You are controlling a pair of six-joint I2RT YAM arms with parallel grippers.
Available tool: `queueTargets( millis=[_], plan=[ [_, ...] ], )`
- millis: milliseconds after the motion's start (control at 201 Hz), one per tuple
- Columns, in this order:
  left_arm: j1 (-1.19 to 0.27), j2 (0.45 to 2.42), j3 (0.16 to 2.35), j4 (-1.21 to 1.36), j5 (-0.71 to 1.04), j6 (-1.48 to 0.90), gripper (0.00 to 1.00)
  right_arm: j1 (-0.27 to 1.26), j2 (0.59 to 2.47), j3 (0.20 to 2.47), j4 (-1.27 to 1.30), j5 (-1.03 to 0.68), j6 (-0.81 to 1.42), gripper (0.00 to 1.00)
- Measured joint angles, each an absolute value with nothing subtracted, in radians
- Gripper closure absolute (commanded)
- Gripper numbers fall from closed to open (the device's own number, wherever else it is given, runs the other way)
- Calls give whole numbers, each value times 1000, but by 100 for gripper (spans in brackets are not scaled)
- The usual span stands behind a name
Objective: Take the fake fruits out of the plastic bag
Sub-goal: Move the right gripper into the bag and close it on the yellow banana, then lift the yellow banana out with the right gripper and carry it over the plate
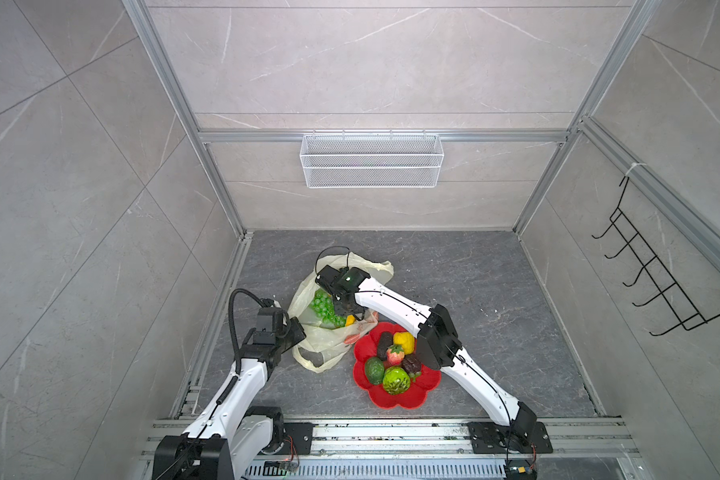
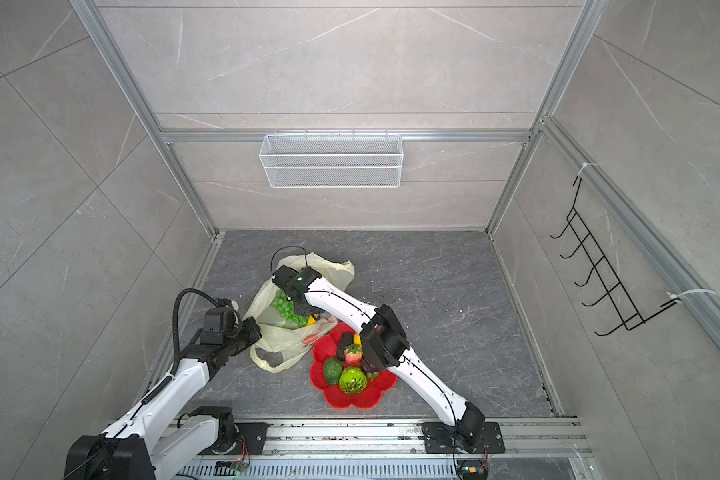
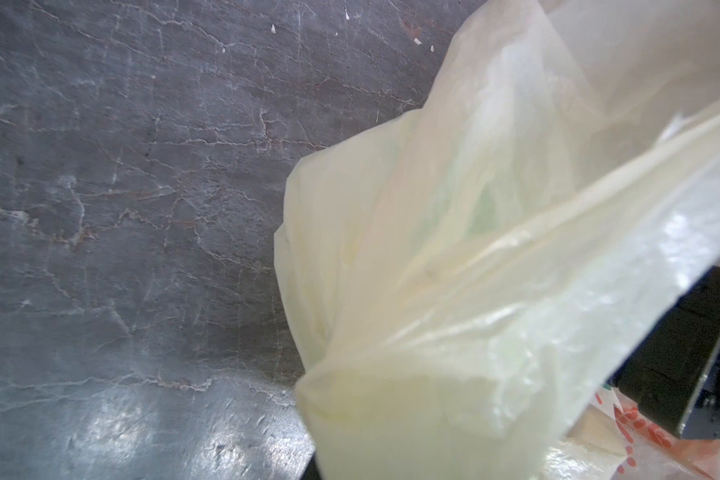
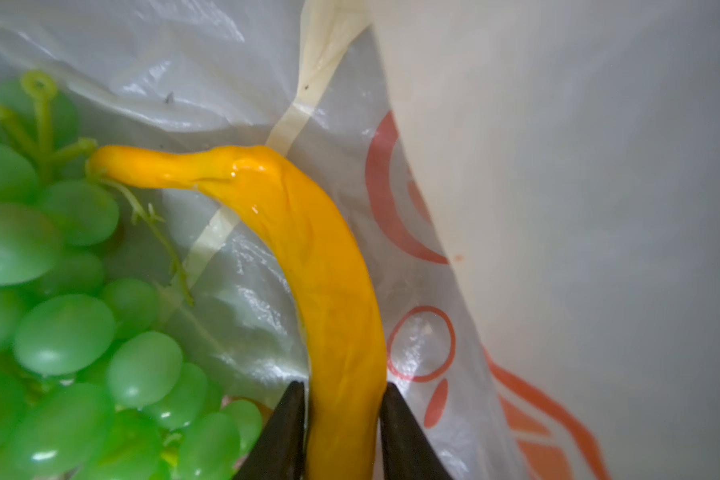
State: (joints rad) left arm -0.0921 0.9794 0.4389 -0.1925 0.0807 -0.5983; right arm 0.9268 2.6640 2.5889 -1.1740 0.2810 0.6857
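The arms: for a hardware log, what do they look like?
Left arm and right arm: white shells, black joints. A black ribbed hose loops over the left; a thin black cable loops above the right's wrist. Right gripper fingers: black, tapered.

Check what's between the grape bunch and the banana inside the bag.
Right wrist view: only the bare plastic bag lies between grape bunch and banana, crossed by one thin green tendril.
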Motion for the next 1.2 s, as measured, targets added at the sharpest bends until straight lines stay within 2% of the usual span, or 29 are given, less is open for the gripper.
queueTargets(
  millis=[344, 617, 911, 1205],
  plan=[
    [-92, 979, 439, -192, 81, -598, 95, 912, 2716, 2651, -1174, 258, 690, 62],
    [-92, 979, 439, -192, 81, -598, 95, 911, 2722, 2675, -1177, 254, 696, 73],
    [-92, 979, 439, -192, 81, -598, 95, 912, 2701, 2686, -1180, 273, 696, 75],
    [-92, 979, 439, -192, 81, -598, 95, 942, 2603, 2685, -1203, 325, 692, 76]
  ],
)
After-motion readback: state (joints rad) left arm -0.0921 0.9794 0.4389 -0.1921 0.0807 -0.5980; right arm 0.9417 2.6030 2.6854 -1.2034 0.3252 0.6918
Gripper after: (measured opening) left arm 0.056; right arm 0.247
